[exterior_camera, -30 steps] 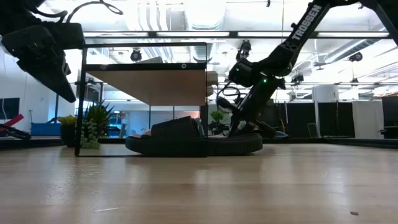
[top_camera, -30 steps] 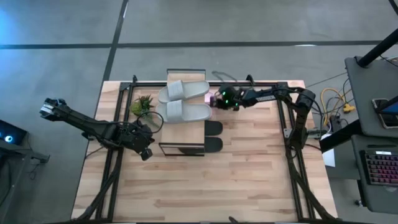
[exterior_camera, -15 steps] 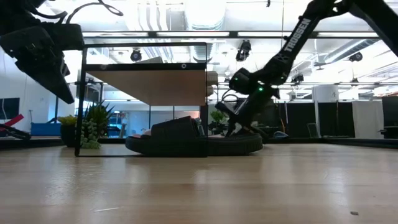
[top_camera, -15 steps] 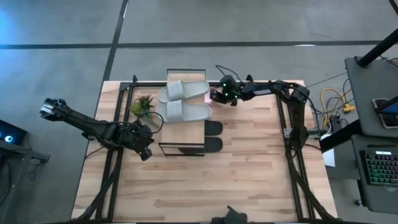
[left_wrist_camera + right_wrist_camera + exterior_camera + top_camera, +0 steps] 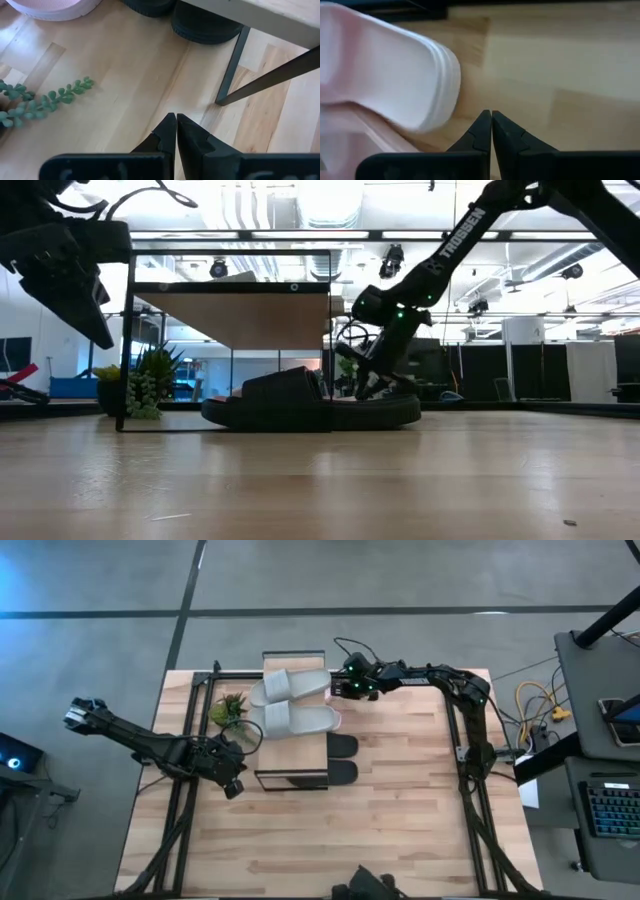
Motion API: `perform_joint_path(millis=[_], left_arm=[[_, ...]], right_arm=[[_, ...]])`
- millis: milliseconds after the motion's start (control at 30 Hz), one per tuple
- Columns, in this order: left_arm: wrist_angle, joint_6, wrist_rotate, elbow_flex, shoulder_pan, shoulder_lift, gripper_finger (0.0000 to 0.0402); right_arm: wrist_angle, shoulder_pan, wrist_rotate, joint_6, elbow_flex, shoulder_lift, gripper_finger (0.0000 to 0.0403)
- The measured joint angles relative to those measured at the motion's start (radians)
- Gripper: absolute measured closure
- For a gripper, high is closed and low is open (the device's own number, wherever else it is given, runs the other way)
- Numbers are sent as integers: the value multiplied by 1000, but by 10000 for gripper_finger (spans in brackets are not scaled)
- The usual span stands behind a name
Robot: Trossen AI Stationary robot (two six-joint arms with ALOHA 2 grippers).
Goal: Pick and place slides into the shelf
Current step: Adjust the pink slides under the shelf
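grey slides (image 5: 290,702) x2 | black slides (image 5: 343,758) x2 | pink slides x2 | shelf (image 5: 295,778) x1 | plant (image 5: 228,708) x1

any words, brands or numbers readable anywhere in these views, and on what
"TROSSEN", in white capitals along the right arm in the low view.
No other text reads: none shows on the slides, the shelf or the table, and the keyboard at the high view's right edge is too small to read.

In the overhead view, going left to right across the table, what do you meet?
Left end effector → small green plant → shelf, with the grey slides on top → black slides poking out from under it → right end effector.
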Motion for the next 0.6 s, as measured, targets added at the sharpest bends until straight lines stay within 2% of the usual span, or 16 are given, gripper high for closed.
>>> perform_joint_path(millis=[67, 167, 300, 400, 600], left_arm=[[0, 0, 0, 0, 0, 0, 402], [0, 0, 0, 0, 0, 1, 402], [1, 0, -1, 0, 0, 1, 402], [1, -1, -2, 0, 0, 0, 402], [1, -2, -2, 0, 0, 1, 402]], right_arm=[[-45, 0, -7, -6, -8, -12, 394], [-96, 8, -79, -22, -29, -15, 394], [-98, 42, -160, -24, -70, -50, 394], [-99, 68, -175, -13, -109, -89, 394], [14, 88, -209, 44, -219, -146, 394]])
